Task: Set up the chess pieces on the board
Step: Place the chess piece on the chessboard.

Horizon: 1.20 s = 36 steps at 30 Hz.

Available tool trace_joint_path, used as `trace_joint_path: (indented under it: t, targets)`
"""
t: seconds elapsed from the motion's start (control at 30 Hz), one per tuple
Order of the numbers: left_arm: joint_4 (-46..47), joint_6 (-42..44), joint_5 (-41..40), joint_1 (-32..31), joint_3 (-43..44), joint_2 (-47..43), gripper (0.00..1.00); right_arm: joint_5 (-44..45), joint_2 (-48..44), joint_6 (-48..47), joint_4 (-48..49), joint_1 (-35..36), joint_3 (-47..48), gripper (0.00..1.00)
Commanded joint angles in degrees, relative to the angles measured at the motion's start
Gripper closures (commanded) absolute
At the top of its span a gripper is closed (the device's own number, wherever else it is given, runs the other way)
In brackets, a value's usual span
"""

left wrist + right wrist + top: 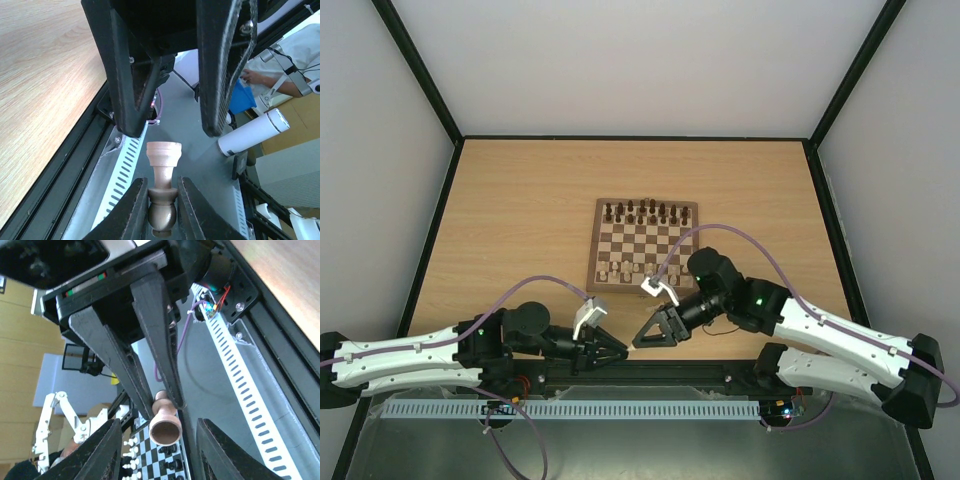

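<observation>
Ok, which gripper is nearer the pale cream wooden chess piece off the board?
Left: the left gripper is shut on the chess piece; the right gripper faces its base, open, not touching.

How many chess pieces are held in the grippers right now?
1: a pale piece, pinched by its head in the left gripper, facing the open right gripper, which holds none. Both wrist views show the jaws, so none is hidden.

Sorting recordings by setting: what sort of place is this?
Probably a robotics lab cell: white panels enclose a wooden table with a chessboard, left arm and right arm mounted at its edge.
</observation>
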Motion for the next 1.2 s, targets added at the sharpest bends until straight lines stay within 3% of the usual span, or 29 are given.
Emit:
trace_joint_path:
  t: [0.0,0.93,1.17]
  targets:
    - [2.4,0.6,1.8,-0.2,-1.0,-0.4,0.83,-1.0,0.2,0.4,1.6,2.0,-1.1,0.60]
    - [3.9,0.0,1.3,-0.2,-1.9,0.9,0.82,1.7,1.8,1.1,3.3,5.2,-1.5,0.68]
    - [3.6,-0.2,0.5,-0.2,-2.2,0.2,0.81,2.0,1.9,1.2,3.4,5.2,-1.6,0.81]
